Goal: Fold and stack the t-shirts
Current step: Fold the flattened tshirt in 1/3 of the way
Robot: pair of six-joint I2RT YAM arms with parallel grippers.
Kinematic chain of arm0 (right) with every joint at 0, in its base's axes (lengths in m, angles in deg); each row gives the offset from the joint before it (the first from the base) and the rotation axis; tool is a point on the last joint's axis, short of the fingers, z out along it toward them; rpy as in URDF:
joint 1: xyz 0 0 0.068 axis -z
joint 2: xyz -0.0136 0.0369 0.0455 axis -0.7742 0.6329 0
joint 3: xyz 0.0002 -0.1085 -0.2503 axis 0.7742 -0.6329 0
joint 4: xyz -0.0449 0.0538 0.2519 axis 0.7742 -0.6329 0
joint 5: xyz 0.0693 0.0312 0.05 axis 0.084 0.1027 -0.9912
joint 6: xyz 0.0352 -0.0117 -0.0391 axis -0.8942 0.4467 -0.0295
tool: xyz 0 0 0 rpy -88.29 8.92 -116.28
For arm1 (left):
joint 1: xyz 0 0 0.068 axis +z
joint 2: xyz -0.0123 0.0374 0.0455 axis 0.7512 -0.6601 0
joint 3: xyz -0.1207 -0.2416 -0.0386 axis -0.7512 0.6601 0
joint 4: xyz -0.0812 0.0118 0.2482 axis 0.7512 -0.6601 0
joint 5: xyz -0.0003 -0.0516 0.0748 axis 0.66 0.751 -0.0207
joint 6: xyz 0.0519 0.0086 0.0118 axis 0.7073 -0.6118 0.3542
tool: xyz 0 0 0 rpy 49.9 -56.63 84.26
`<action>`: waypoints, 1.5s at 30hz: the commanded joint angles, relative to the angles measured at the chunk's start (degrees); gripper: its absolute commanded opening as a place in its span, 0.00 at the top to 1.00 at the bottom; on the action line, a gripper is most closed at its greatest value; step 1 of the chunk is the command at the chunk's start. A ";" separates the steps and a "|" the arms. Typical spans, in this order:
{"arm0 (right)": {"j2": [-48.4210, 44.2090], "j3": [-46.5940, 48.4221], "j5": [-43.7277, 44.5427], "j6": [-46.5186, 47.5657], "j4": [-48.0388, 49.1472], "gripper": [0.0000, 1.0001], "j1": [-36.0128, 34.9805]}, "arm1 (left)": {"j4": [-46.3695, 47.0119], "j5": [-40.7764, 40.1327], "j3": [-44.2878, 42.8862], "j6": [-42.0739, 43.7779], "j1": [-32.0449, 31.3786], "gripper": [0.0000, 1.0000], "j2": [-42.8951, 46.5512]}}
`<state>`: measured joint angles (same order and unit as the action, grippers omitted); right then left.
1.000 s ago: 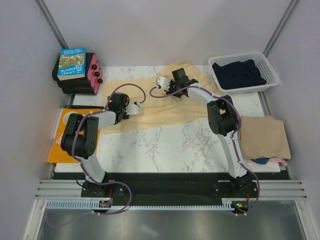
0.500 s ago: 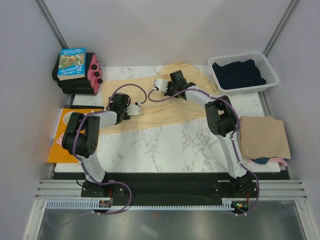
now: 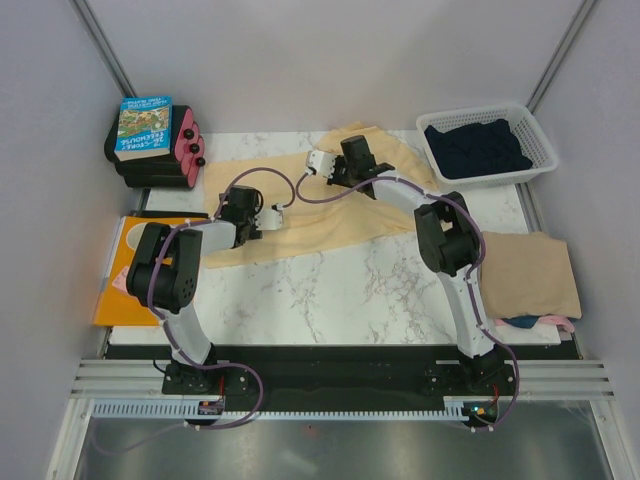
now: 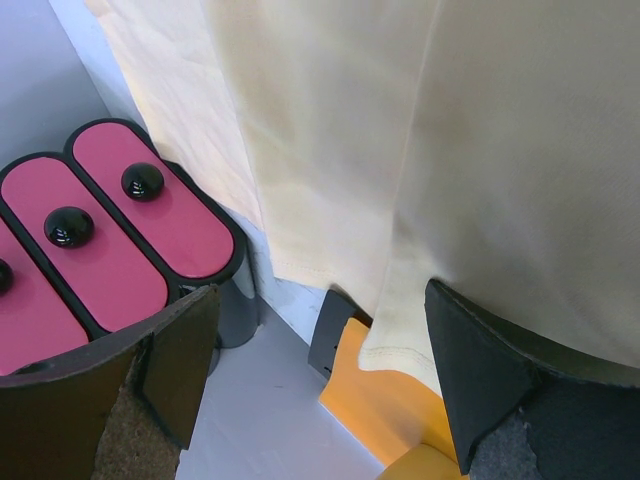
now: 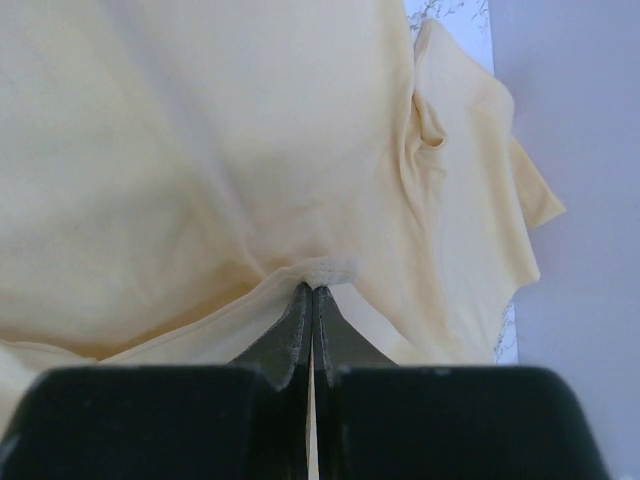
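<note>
A large pale yellow t-shirt [image 3: 320, 215] lies spread across the back middle of the table. My right gripper [image 3: 355, 152] is at its far edge, shut on a pinched fold of the yellow cloth [image 5: 325, 270]. My left gripper [image 3: 236, 205] is open over the shirt's left hem [image 4: 400, 350]; its jaws stand wide apart with nothing between them. A tan t-shirt [image 3: 528, 272] lies folded at the right edge, on top of a navy and a pink one [image 3: 535, 322]. Another dark navy shirt [image 3: 478, 148] fills the white basket [image 3: 545, 150].
A flat orange sheet [image 3: 108, 300] lies on the table's left side, under the shirt's corner in the left wrist view [image 4: 400, 410]. Black cases with pink tops [image 3: 185, 150] and a book [image 3: 145, 125] stand at the back left, close to my left gripper [image 4: 130, 240].
My right gripper has shifted slightly left and back, still pinching the yellow cloth. The left arm has barely moved.
</note>
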<state>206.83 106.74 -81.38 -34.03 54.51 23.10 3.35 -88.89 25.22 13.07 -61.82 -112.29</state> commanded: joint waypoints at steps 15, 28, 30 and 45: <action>-2.20 -2.23 -0.45 0.98 6.52 0.99 -1.28 | 0.09 -0.93 -1.41 -2.37 -1.38 0.10 -0.45; -10.78 -7.14 6.05 -4.11 7.84 0.31 0.65 | -1.67 -1.19 -1.76 -0.70 -1.29 0.10 3.14; -13.43 -9.16 6.75 -5.25 7.23 0.31 1.71 | -3.25 -0.93 -2.02 -0.70 -1.29 0.09 4.81; -28.82 -25.86 0.35 -0.95 -20.63 1.00 14.54 | -16.79 7.76 4.56 -0.96 -1.29 0.93 17.30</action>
<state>178.09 85.84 -77.77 -36.85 43.87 36.72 -8.17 -86.20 25.89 12.20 -62.71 -97.36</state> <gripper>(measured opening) 0.007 0.623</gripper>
